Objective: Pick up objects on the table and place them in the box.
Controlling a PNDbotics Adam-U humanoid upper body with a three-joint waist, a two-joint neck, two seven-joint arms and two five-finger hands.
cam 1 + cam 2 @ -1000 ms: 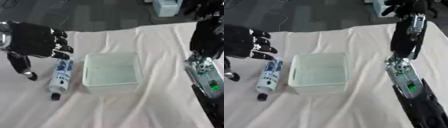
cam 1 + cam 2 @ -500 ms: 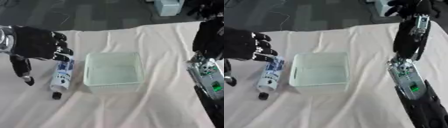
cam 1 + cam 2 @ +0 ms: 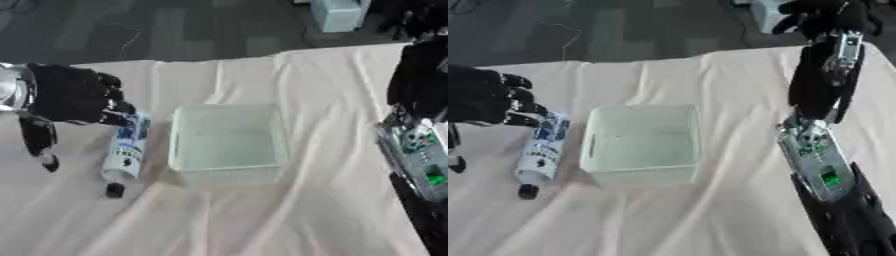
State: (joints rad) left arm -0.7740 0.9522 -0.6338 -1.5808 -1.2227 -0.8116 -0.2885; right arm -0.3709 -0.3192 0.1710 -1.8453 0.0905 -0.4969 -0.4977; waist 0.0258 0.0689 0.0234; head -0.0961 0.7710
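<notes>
This looks like a lab or office test space. Dark grey carpet tiles [image 3: 175, 30] cover the floor beyond the cloth-draped surface [image 3: 262, 220]. A pale bin-like object [image 3: 337, 14] stands at the far edge.

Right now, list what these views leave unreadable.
- Tube: its label print is too blurred to read in either view.
- Left hand: the fingers cover the tube's upper end, so whether they grip it cannot be told.
- Right hand: at the right eye view's top edge, blurred; its fingers cannot be made out.
</notes>
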